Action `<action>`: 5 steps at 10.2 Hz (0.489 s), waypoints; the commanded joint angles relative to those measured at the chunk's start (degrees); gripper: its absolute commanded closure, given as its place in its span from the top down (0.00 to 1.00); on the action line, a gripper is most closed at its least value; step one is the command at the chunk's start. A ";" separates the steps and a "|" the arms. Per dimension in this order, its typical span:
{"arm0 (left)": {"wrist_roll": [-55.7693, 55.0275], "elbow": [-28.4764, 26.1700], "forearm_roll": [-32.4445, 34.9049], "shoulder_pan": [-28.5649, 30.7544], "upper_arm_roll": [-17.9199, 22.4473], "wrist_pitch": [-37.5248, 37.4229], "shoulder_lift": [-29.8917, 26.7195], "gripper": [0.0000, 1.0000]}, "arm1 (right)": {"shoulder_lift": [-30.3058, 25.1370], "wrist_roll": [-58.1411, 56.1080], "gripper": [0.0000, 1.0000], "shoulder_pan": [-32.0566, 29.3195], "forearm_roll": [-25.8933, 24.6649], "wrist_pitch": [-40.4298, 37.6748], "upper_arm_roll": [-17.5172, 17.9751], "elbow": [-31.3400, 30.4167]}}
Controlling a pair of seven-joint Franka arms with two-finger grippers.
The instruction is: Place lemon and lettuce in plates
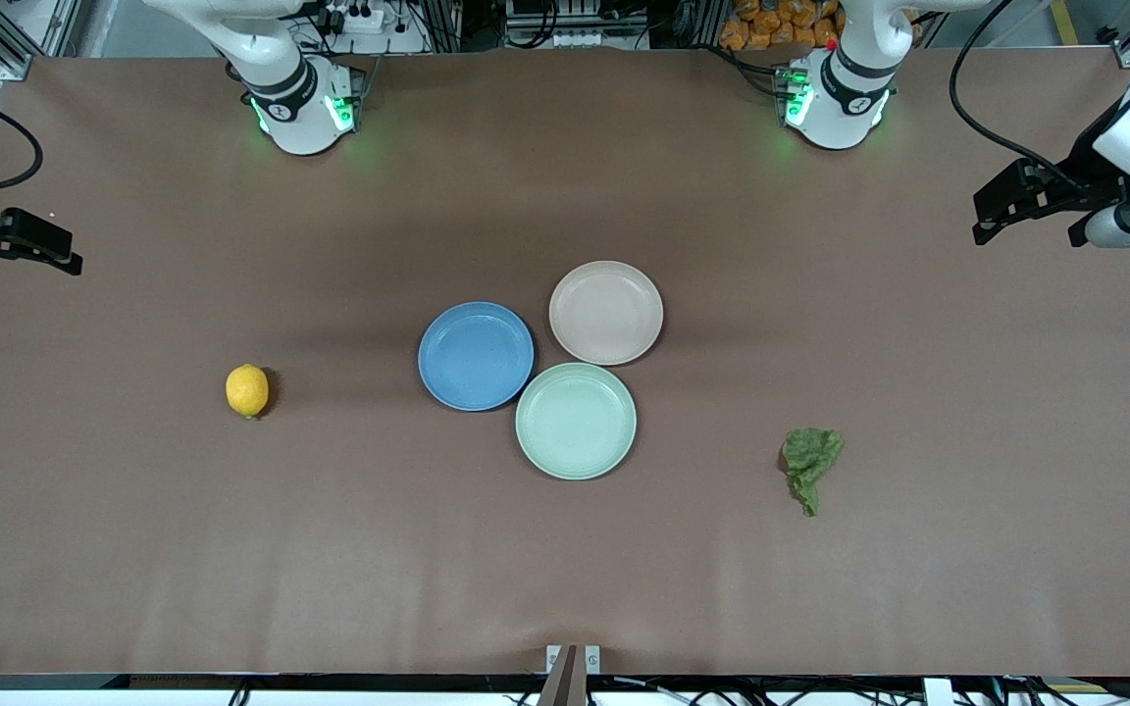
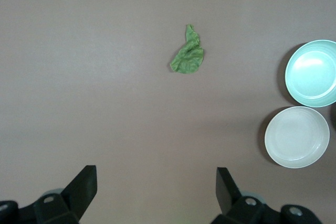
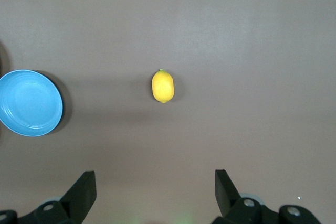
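The yellow lemon [image 1: 247, 390] [image 3: 163, 86] lies on the brown table toward the right arm's end. The dark green lettuce [image 1: 810, 454] [image 2: 188, 59] lies toward the left arm's end, nearer the front camera than the plates. In the middle, the blue plate [image 1: 476, 355] [image 3: 29, 103] and the pinkish-beige plate [image 1: 606, 312] [image 2: 297, 137] both stand empty. My left gripper [image 1: 982, 221] [image 2: 156, 174] hangs open over the left arm's end of the table. My right gripper [image 1: 70, 250] [image 3: 155, 178] hangs open over the right arm's end. Neither holds anything.
A mint green plate [image 1: 576, 420] [image 2: 313, 73], also empty, touches the other two plates and is the one nearest the front camera. The brown table cover [image 1: 565, 569] runs bare round the lemon and the lettuce.
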 commanded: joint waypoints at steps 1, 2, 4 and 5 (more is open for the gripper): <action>2.56 0.27 -0.25 -0.06 0.07 0.04 0.02 1.00 | 0.16 0.67 1.00 -0.44 -0.52 -0.47 0.36 0.53; 2.92 0.27 -0.25 0.03 0.07 0.04 0.02 1.00 | 0.16 0.67 1.00 -0.44 -0.43 -0.47 0.36 0.53; 3.10 0.27 -0.25 0.03 0.07 0.04 0.02 1.00 | 0.16 0.67 1.00 -0.44 -0.52 -0.47 0.36 0.53; 3.10 0.27 -0.25 0.11 0.07 0.04 0.02 1.00 | 0.16 0.67 1.00 -0.44 -0.43 -0.47 0.36 0.53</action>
